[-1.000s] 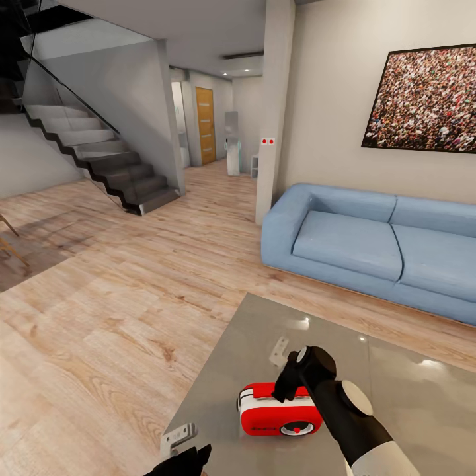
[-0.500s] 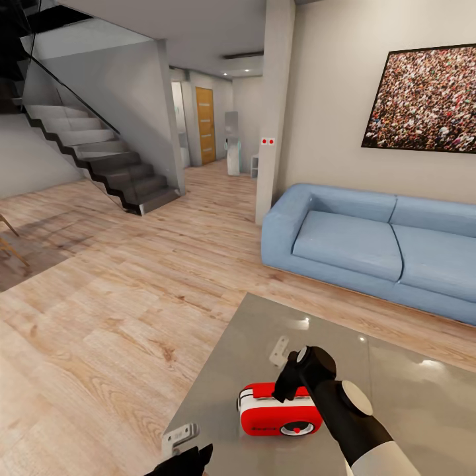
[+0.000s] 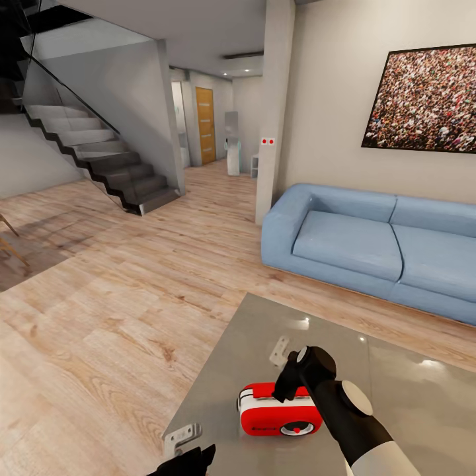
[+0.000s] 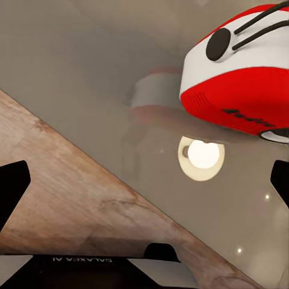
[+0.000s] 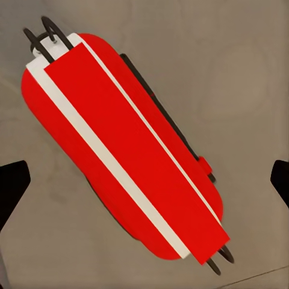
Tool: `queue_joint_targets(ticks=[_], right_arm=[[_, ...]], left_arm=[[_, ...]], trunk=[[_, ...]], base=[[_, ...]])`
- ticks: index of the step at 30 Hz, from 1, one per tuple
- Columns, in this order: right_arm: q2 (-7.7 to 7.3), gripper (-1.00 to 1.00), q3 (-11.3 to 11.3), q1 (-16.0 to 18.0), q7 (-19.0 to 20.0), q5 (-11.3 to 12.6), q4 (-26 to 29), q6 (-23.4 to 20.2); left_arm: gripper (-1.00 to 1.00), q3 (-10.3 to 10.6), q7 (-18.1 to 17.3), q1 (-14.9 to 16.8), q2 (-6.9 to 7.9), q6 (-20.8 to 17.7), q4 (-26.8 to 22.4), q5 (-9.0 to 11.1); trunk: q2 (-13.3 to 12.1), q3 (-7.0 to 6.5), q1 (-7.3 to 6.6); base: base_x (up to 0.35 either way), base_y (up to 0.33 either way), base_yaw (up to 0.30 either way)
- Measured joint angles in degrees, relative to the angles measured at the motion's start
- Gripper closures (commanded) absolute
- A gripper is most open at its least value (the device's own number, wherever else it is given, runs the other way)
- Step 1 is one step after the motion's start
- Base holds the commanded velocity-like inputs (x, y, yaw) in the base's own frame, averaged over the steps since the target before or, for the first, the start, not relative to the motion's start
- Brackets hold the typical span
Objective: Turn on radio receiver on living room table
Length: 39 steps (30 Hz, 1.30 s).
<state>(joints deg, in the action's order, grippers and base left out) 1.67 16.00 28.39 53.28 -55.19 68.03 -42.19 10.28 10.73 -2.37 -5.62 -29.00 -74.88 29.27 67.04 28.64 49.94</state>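
Left gripper (image 3: pixel 188 457) edged slightly to the right, right gripper (image 3: pixel 289 382) spread wide over radio receiver (image 3: pixel 280 410), contact seemingly none.

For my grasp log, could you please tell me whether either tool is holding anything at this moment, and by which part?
Nothing is held. The right tool hovers open above the radio; the left tool is open near the table's edge.

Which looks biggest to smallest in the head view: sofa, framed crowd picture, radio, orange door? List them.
1. Sofa, cut off at the right edge.
2. Framed crowd picture, also cut off there.
3. Radio, partly behind the right pincer.
4. Orange door, close to the radio in apparent size and far from the camera, so that order is unsure.
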Motion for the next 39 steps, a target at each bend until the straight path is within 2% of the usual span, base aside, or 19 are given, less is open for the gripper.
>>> queue_joint_targets(ticks=[20,29,35,39], right_arm=[[0.00,-1.00,0.0,0.0,0.1,0.1,0.0,0.0],[0.00,-1.00,0.0,0.0,0.1,0.1,0.0,0.0],[0.00,-1.00,0.0,0.0,0.1,0.2,0.0,0.0],[0.00,-1.00,0.0,0.0,0.0,0.2,0.0,0.0]], left_arm=[[-1.00,0.0,0.0,0.0,0.00,0.0,0.0,-0.1],[-1.00,0.0,0.0,0.0,0.00,0.0,0.0,0.0],[-1.00,0.0,0.0,0.0,0.00,-0.1,0.0,-0.1],[-1.00,0.0,0.0,0.0,0.00,-0.1,-0.1,0.0]], trunk=[[7.2,3.23,3.95],[7.2,3.23,3.95],[9.6,4.30,5.26],[9.6,4.31,5.27]], base=[[0.000,0.000,0.000],[0.000,0.000,0.000],[0.000,0.000,0.000],[0.000,0.000,0.000]])
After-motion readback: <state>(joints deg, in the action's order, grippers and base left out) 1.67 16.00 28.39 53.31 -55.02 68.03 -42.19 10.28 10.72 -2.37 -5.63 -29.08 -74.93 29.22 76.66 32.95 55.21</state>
